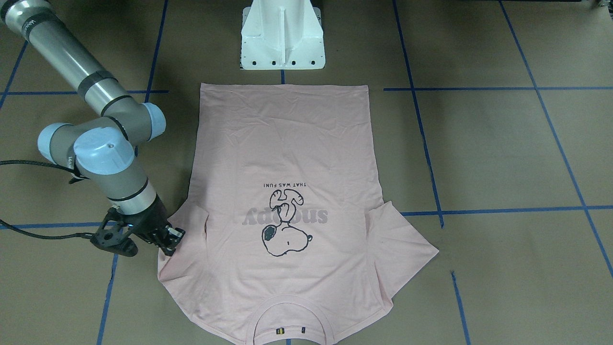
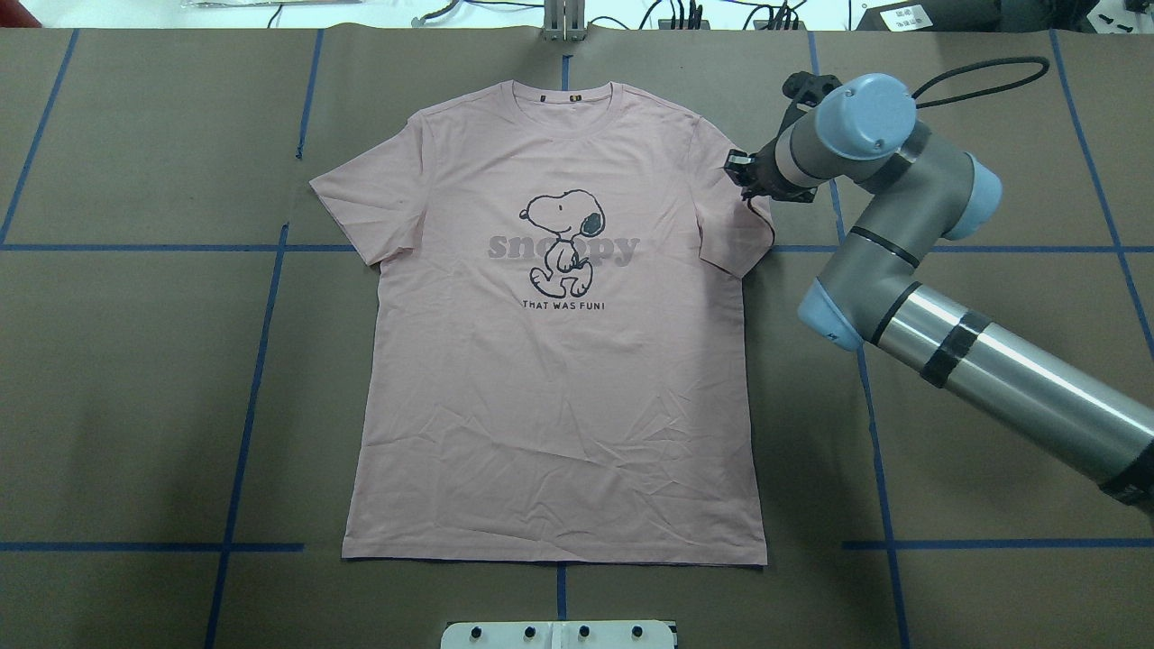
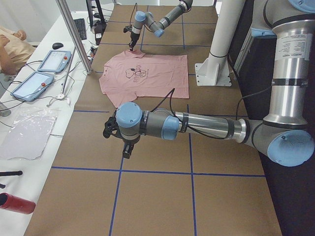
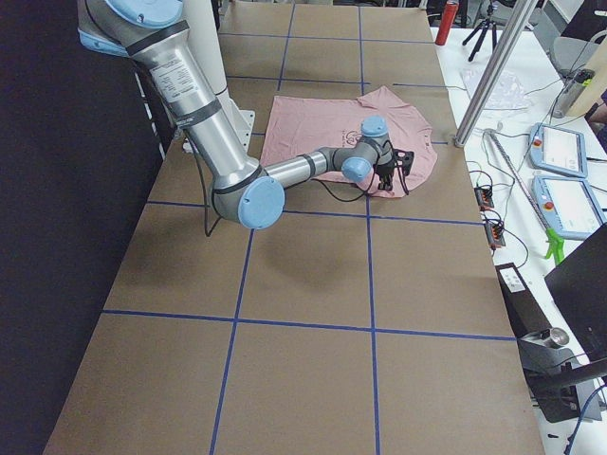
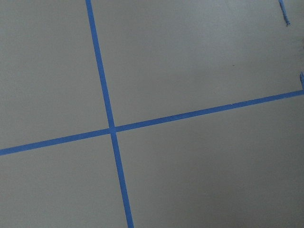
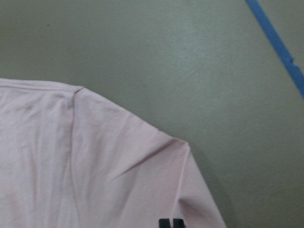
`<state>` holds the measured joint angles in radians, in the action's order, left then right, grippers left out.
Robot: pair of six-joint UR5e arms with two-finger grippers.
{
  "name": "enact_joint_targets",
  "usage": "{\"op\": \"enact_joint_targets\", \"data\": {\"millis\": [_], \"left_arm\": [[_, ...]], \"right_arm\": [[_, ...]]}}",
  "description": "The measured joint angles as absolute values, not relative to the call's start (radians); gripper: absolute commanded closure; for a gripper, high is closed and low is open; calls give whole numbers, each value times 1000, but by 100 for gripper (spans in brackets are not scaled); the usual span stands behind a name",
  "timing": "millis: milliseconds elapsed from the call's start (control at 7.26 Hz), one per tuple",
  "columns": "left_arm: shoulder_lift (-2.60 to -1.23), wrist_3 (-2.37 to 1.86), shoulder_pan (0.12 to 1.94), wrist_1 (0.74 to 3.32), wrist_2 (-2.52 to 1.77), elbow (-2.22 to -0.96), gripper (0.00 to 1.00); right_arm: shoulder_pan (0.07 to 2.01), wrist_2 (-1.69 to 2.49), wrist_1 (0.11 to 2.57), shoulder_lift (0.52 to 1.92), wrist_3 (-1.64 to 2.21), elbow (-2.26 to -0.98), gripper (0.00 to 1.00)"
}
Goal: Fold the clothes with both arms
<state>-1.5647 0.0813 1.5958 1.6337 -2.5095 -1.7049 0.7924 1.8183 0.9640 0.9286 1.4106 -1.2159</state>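
A pale pink T-shirt [image 2: 559, 361] lies flat and print-up in the middle of a brown-covered table [image 2: 135, 361]. In the overhead view its collar is at 12 o'clock and its hem at 6 o'clock. The table is marked into squares by blue tape lines [image 5: 111, 128]. A white pedestal base [image 2: 559, 634] stands just beyond the hem at 6 o'clock.

The right arm [image 2: 992, 379] reaches in from 4 o'clock over bare table beside the shirt. The right gripper [image 2: 746, 176] sits at 2 o'clock from the dog print, on the sleeve [image 2: 735, 225] at that side. Its black fingertips [image 6: 164, 222] are nearly together and pinch the sleeve's edge, with the cloth puckered up to them.

The left arm [image 3: 197, 125] stretches across the table's near end in the left side view, apart from the shirt's other sleeve. The left gripper [image 3: 127, 150] points down above a tape crossing; whether it is spread or closed cannot be told.

Along the table's far edge runs a white bench with two tablets [image 3: 54, 60], a clear plastic sheet [image 3: 27, 132], a red bottle [image 3: 15, 203] and a slanted metal post [image 3: 74, 34]
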Motion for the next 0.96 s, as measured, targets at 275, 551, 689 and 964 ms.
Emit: {"op": "enact_joint_targets", "data": {"millis": [275,551,689,964], "left_arm": [[-1565,81,1596,1634,-2510,-1716,0],[-1565,81,1596,1634,-2510,-1723,0],[-1566,81,1595,1634,-2512,-1725,0],[-1574,56,1587,1654,-2583,-1716,0]], "right_arm": [[759,1758,965,816,1458,-1117,100],[753,1739,964,750,1465,-1044,1],[753,1727,963,725,1466,-1018,0],[754,1712,963,702,1467,-999,0]]}}
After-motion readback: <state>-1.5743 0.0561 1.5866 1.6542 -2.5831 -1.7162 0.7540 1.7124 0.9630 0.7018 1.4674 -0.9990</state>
